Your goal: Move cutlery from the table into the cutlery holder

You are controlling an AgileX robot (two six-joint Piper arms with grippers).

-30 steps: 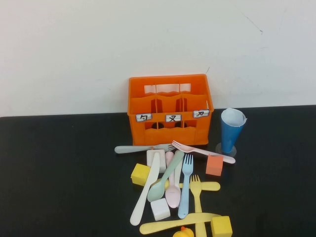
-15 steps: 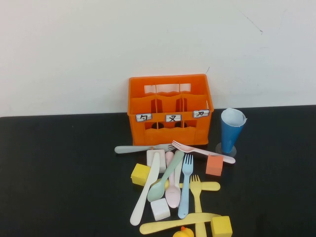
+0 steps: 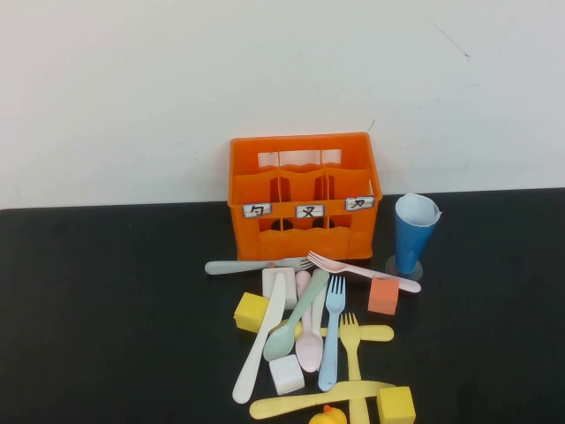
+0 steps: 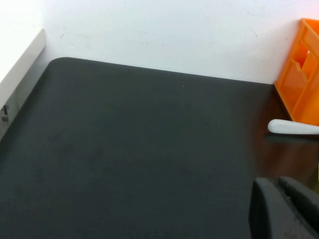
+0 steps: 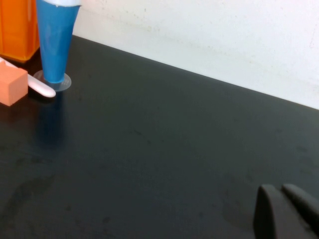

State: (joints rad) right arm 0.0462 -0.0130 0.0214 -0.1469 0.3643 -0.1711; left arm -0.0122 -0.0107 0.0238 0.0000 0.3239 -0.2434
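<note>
Cutlery (image 3: 309,327): light, stiff, slippery; best grabbed mid-handle, in front of cutlery holder (image 3: 305,194).
Left gripper (image 4: 286,209): closed, empty, far left of holder.
Right gripper (image 5: 289,211): closed, empty, far right.

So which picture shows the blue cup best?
The high view: the whole blue cup stands upright right of the orange cutlery holder. The right wrist view cuts off its top, above the shut right gripper. The left wrist view, with the shut left gripper, misses it.
</note>
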